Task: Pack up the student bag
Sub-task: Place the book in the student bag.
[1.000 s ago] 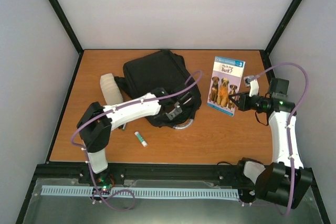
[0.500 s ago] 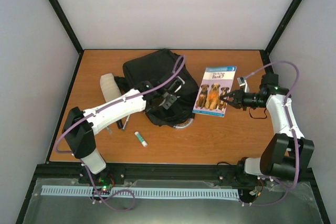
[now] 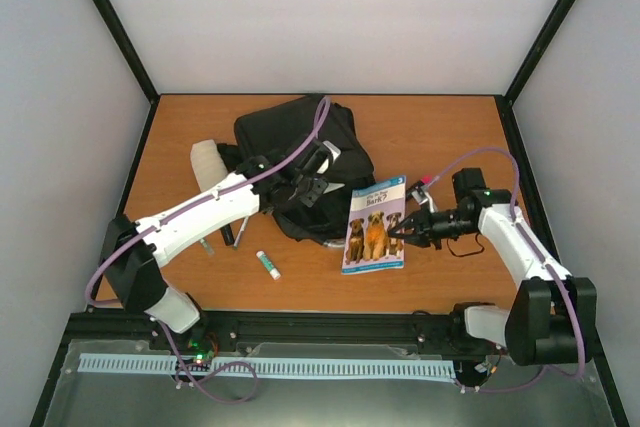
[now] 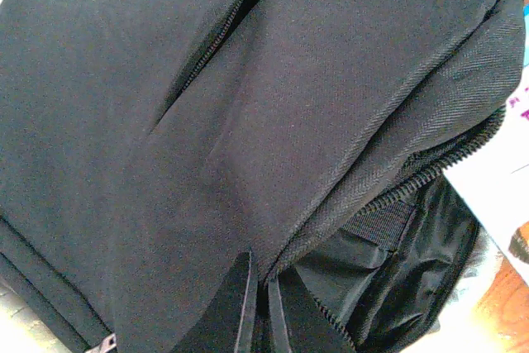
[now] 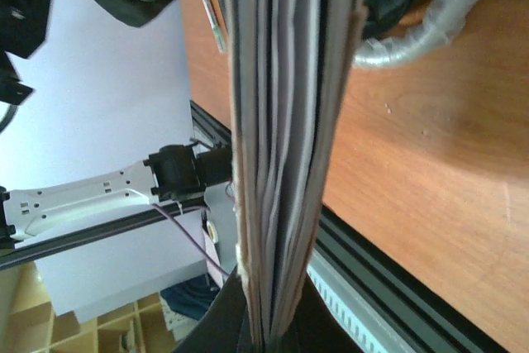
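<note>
The student bag, a large black fabric backpack, lies at the back middle of the table. My left gripper is shut on the edge of the bag's flap and holds it up beside the open zip mouth. My right gripper is shut on the right edge of a thin book with dogs on its cover and holds it above the table, just right of the bag's opening. The right wrist view shows the book's page edges clamped between the jaws.
A white glue stick with a green cap lies near the front left. A black pen lies left of the bag. A beige roll rests at the bag's left. The bag's grey loop handle lies by the book.
My right gripper has carried the book left and toward the front, from the right of the table to beside the bag's opening. My left gripper has lifted the bag's flap back and up.
</note>
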